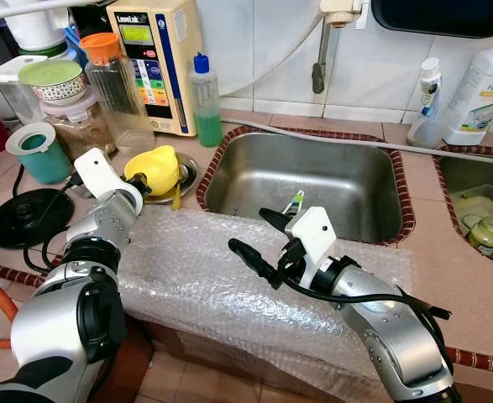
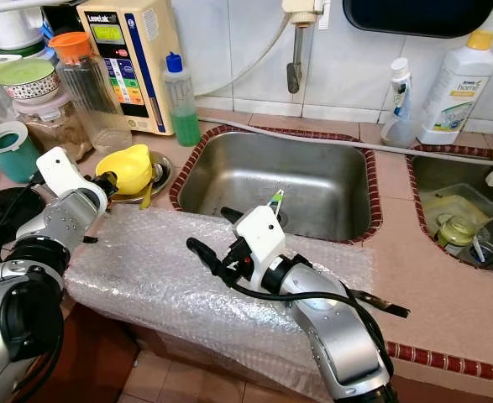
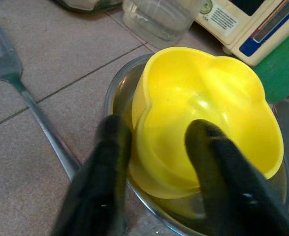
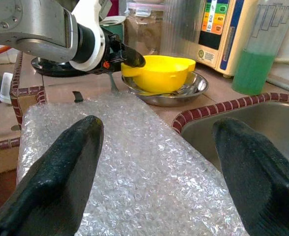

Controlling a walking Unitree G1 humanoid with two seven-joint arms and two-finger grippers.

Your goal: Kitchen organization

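left gripper (image 3: 156, 147): its two matte black fingers stand open astride the wall of the yellow bowl (image 1: 154, 168), one finger inside the rim, the other outside against the wall.
yellow bowl: glossy plastic with a wavy, lobed rim; it sits tilted in a shallow steel dish (image 4: 186, 90) on the worktop (image 1: 448, 277), just left of the sink (image 1: 313, 180).
steel dish: round, shiny metal, low rim, touching the bowl's underside.
right gripper (image 1: 259, 239): held above the bubble wrap (image 1: 212, 277), fingers spread wide, gripping nothing; the fingers are long, black and tapered.
bubble wrap: clear sheet, bumpy with small air cells, draped over the front edge of the worktop in front of the sink.
sink: rectangular stainless steel basin with rounded corners, set in a border of dark red tile.
worktop: smooth beige tiles with thin grout lines.
fork (image 3: 16, 83): grey metal, lying flat on the tiles just beside the steel dish.
green soap bottle (image 1: 206, 102): clear plastic with green liquid and a blue cap, upright behind the dish.
water appliance (image 1: 155, 63): cream plastic box with a small display, standing against the white tiled wall.
clear jar (image 1: 116, 88): tall, transparent, orange lid, left of the appliance.
teal cup (image 1: 38, 151): round, white-rimmed, near the left arm.
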